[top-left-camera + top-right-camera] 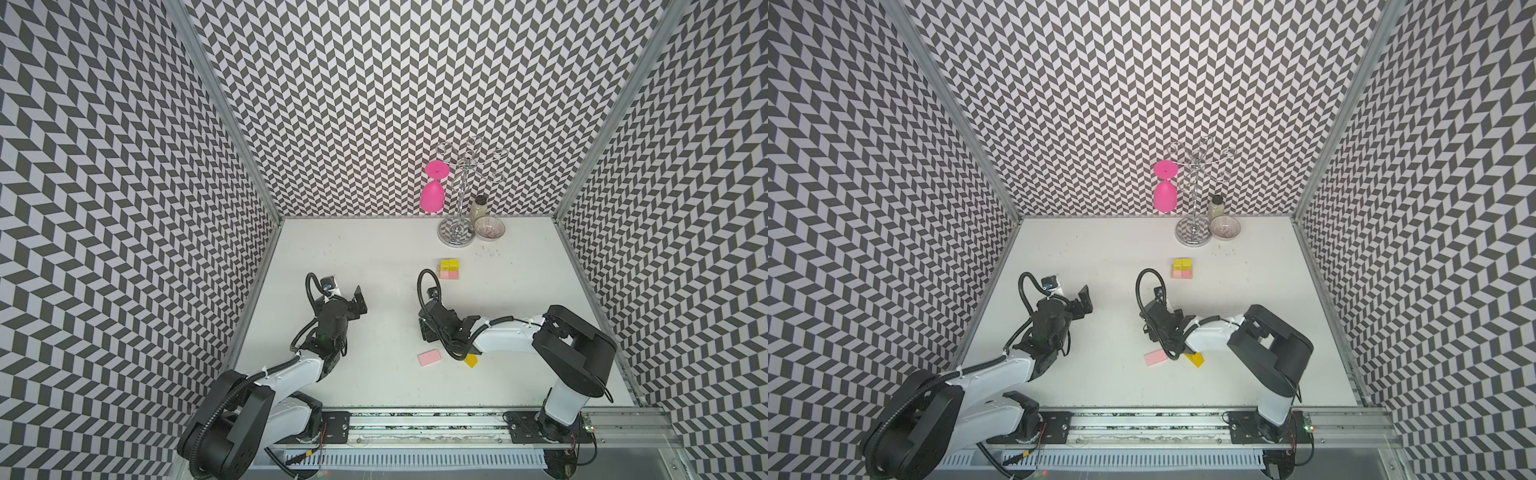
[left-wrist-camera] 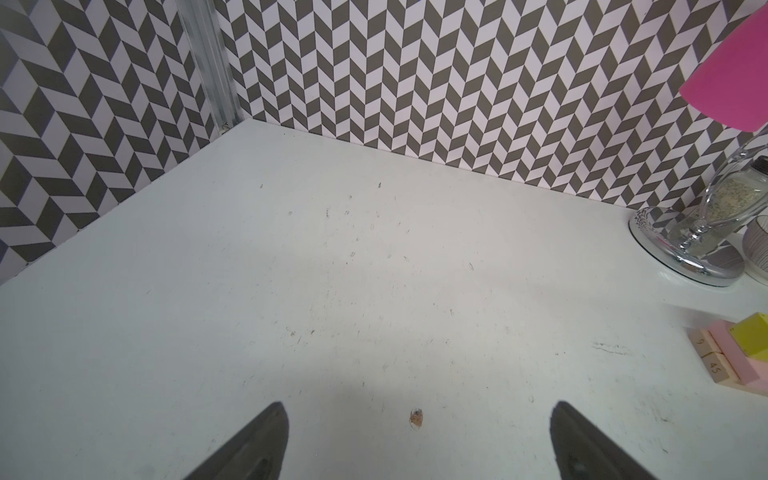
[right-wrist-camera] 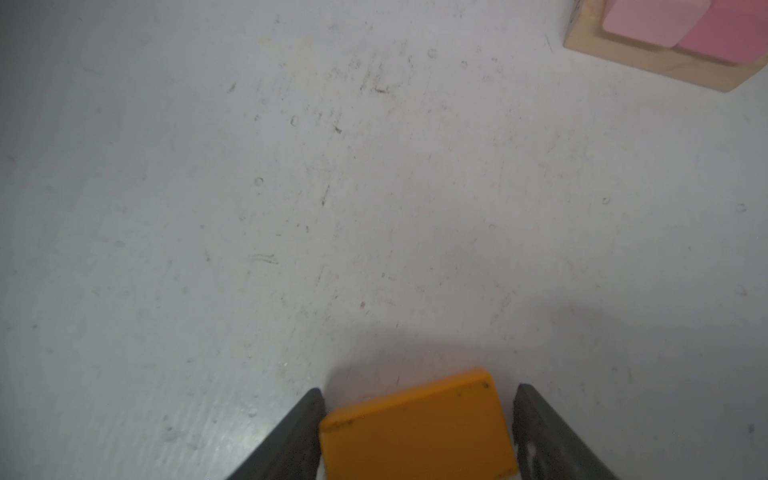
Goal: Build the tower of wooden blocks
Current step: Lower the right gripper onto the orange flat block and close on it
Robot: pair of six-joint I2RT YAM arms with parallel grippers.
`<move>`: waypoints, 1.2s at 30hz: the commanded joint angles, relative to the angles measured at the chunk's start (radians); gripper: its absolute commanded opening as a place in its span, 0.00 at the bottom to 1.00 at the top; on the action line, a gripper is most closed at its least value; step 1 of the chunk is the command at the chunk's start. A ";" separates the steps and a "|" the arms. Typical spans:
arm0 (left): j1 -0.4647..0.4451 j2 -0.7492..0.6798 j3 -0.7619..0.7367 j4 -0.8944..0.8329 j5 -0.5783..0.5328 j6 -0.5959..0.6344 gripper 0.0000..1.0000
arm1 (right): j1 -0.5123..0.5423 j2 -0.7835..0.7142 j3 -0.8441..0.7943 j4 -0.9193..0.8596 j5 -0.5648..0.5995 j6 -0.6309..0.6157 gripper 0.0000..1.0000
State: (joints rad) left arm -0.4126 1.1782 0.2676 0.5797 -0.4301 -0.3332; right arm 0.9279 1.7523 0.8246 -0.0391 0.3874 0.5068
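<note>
While the left gripper (image 2: 419, 405) is being held above the table (image 2: 332, 291) with fingers spread wide, a loose pink bar (image 1: 430, 357) is being seen flat to its right. The orange bar (image 3: 417, 428) is being straddled by the right gripper (image 3: 419, 390), fingers narrow and close at its sides; whether it is being squeezed cannot be told. Farther back, the tower (image 1: 449, 270) is being shown as yellow cubes (image 1: 450, 264) over pink over tan.
</note>
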 commanded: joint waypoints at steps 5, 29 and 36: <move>-0.012 0.010 0.033 0.001 -0.027 0.004 0.98 | 0.020 -0.025 -0.026 -0.044 -0.041 0.012 0.71; -0.058 -0.008 0.019 0.012 -0.084 0.024 0.98 | 0.028 -0.161 -0.102 0.008 -0.037 0.040 0.52; -0.073 -0.031 0.002 0.029 -0.074 0.039 0.98 | 0.025 -0.251 -0.068 -0.020 0.023 0.032 0.52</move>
State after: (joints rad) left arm -0.4709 1.1641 0.2790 0.5758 -0.5030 -0.3042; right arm 0.9508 1.5425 0.7284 -0.0639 0.3630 0.5270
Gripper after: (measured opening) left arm 0.981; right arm 0.582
